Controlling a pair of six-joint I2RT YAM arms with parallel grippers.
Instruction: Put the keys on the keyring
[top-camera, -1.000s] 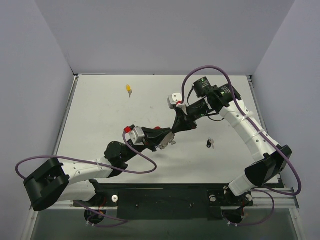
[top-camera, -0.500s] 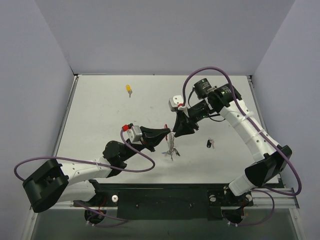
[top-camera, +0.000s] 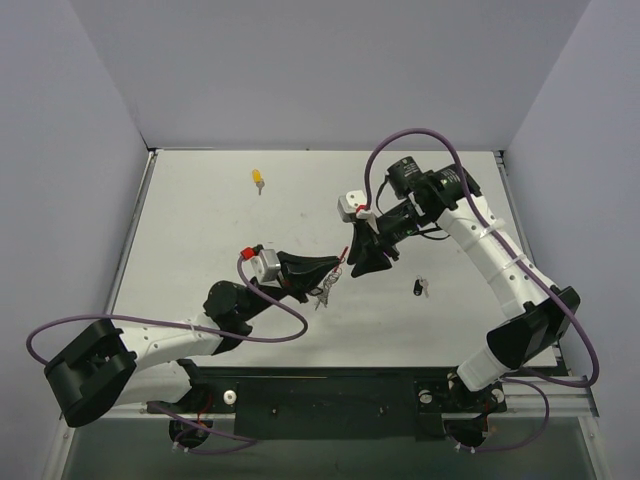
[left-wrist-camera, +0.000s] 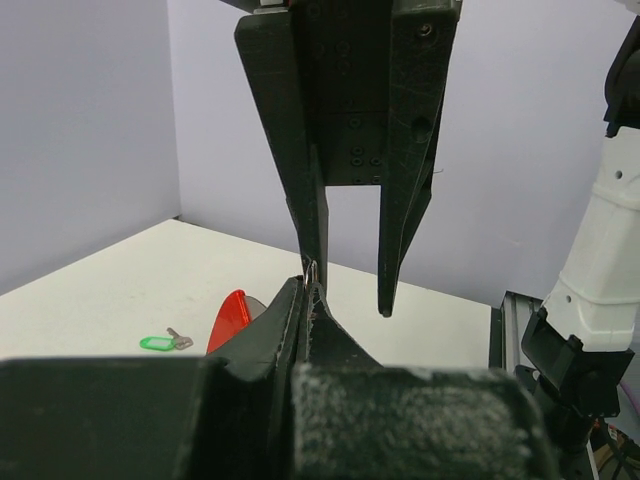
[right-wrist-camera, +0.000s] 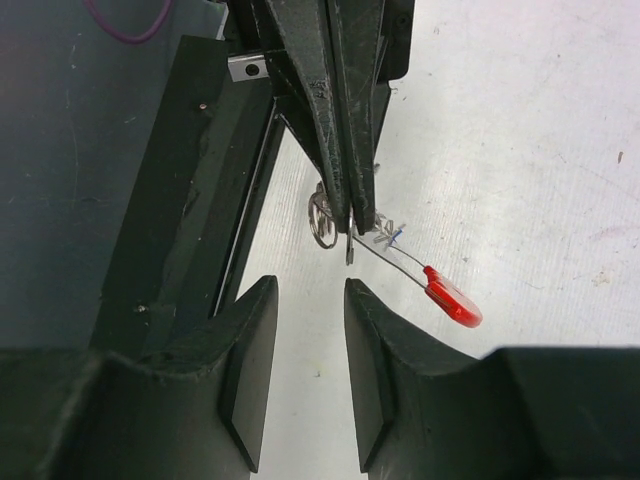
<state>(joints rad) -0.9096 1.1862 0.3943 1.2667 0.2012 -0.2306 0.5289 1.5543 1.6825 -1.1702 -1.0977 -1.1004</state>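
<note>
While the left gripper (right-wrist-camera: 346, 222) has its two black fingers pressed flat together on the keyring (right-wrist-camera: 322, 222), pinching the thin wire just above its small loop, the right gripper (right-wrist-camera: 310, 310) stands spread just to the right of the keyring with nothing between its pads. We judge the keyring to be very light and springy: a stiff coil of silvery wire that will twist or swing at a touch, smooth enough to slip from a loose pinch, and hard to pry apart without a firm hold beside the split end. Its red tag (right-wrist-camera: 452, 297) is a flat, glossy plastic disc on a straight wire stem, hanging free to one side of the loop; we would not take hold there, since it would let the loop swivel. Some pale frayed bits cling where stem meets loop, and we cannot tell what they are. Out from the keyring, the black key (top-camera: 416, 288) lies to its right on the matte white table (top-camera: 200, 250), near but apart. The yellow key (top-camera: 258, 179) is well apart, beyond the keyring to the left. The green key (left-wrist-camera: 158, 343) lies flat on the table beside the tag in the left wrist view. We take the keys for thin, rigid metal blades with small plastic heads, best gripped by the head.
</note>
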